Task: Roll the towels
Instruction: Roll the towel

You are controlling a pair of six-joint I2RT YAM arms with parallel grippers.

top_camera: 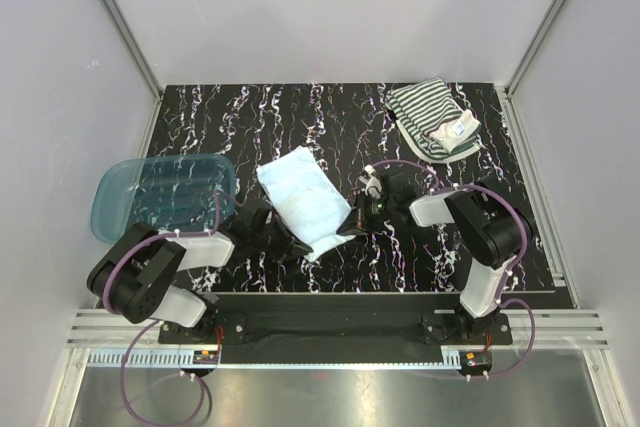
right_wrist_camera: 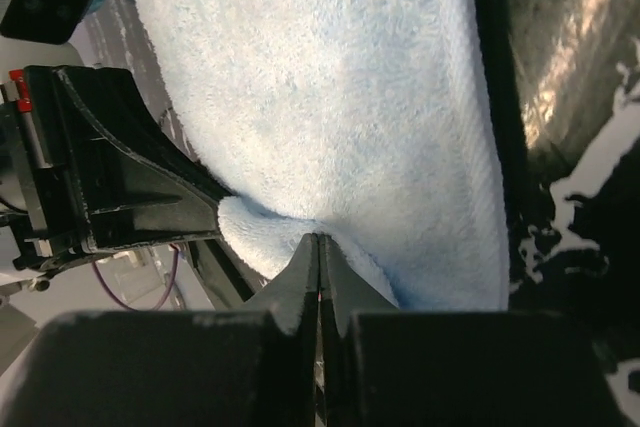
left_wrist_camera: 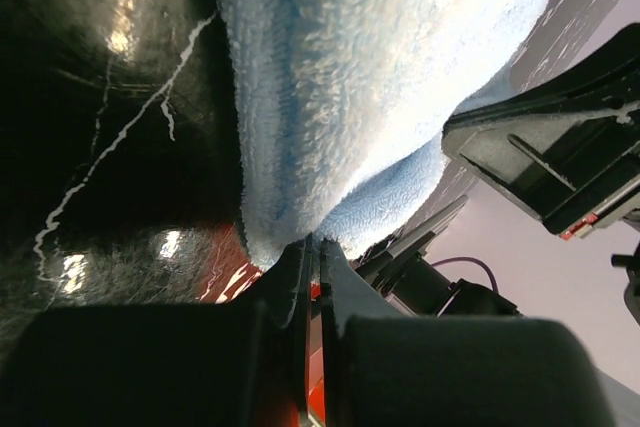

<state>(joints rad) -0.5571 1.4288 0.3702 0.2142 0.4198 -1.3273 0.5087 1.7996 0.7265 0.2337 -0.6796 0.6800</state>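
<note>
The light blue towel (top_camera: 303,202) lies on the black marbled table (top_camera: 250,117), slanted, with its near end lifted. My left gripper (top_camera: 290,240) is shut on the towel's near left edge; in the left wrist view the towel (left_wrist_camera: 340,77) rises from the closed tips of that gripper (left_wrist_camera: 316,244). My right gripper (top_camera: 351,219) is shut on the near right edge; in the right wrist view the towel (right_wrist_camera: 330,87) puckers at the closed tips of that gripper (right_wrist_camera: 318,238). The two grippers face each other closely. The striped towel (top_camera: 432,119) lies folded at the far right, untouched.
A translucent blue plastic tub (top_camera: 165,192) stands at the left, next to the left arm. White walls and metal frame rails enclose the table on three sides. The left gripper's body (right_wrist_camera: 110,177) shows close by in the right wrist view.
</note>
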